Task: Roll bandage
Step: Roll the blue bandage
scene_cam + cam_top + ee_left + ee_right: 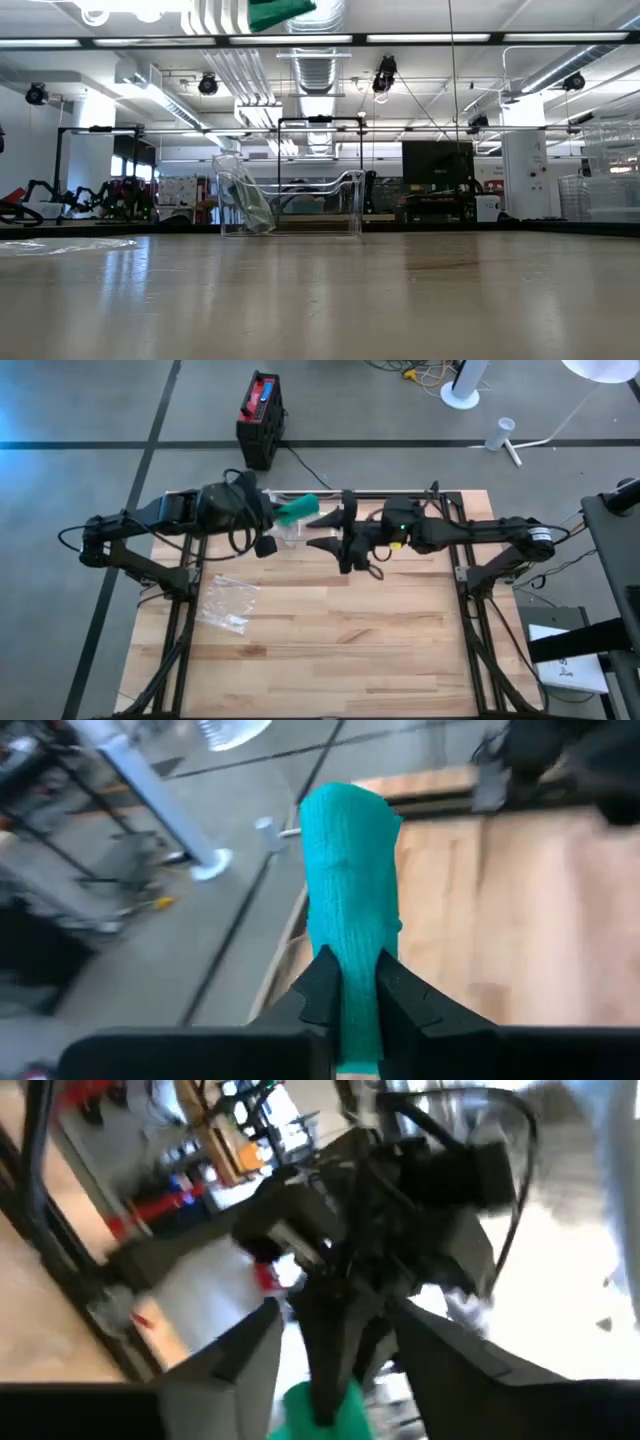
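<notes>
The teal-green bandage (298, 510) hangs high above the table's far middle, with my left gripper (283, 513) shut on it. In the left wrist view the bandage (350, 870) sticks out past the two dark fingers. It also shows at the top of the low view (278, 12). My right gripper (322, 531) faces it from the right, open, its fingers spread on either side of the bandage's free end (322, 1418) and apart from it. My left gripper pinches the bandage between its two fingers at the end nearest the wrist (352, 1005). The fingers come from the table's left, slanting a little downward, and lie along the bandage. The bandage juts out beyond the fingertips toward the right gripper, lifted clear of the table.
A clear plastic container (290, 205) stands on the wood table (380, 650) below the grippers. A crumpled clear bag (228, 603) lies at the table's left. A red-and-black box (262, 418) sits on the floor beyond the far edge.
</notes>
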